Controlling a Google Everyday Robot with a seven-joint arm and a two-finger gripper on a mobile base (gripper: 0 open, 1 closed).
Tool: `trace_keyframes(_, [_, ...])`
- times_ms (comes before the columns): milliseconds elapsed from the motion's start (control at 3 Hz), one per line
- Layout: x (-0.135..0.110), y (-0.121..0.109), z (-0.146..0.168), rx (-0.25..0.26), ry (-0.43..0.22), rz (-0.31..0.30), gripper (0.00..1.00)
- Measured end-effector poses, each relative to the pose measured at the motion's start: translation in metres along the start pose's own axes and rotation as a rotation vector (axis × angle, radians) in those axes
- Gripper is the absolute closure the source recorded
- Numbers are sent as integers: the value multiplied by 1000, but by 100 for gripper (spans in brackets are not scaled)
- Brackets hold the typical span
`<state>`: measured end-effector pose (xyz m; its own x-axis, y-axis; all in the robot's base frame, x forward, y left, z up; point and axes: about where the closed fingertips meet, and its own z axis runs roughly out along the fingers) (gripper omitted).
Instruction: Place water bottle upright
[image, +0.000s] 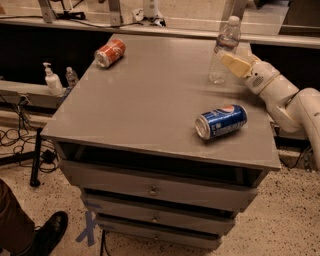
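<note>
The water bottle (223, 50), clear ribbed plastic with a white cap, stands nearly upright at the back right of the grey table top (150, 100), leaning slightly right, with its base on or just above the surface. My gripper (231, 62) reaches in from the right on a white arm (280, 92). Its beige fingers (236, 65) are open beside the bottle's middle.
A blue soda can (221, 121) lies on its side near the front right. A red can (110, 52) lies at the back left. A white pump dispenser (52, 80) and a small bottle (72, 76) stand on a ledge to the left. A person's shoe (47, 232) is on the floor at bottom left.
</note>
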<state>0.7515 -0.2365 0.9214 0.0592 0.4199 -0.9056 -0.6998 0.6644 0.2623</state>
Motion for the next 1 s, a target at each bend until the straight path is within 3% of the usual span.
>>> trace_keyframes(333, [-1, 0, -3, 3, 0, -6, 18])
trace_keyframes(667, [-3, 0, -7, 8, 2, -12, 0])
trace_keyframes(1000, [-4, 0, -7, 8, 2, -13, 0])
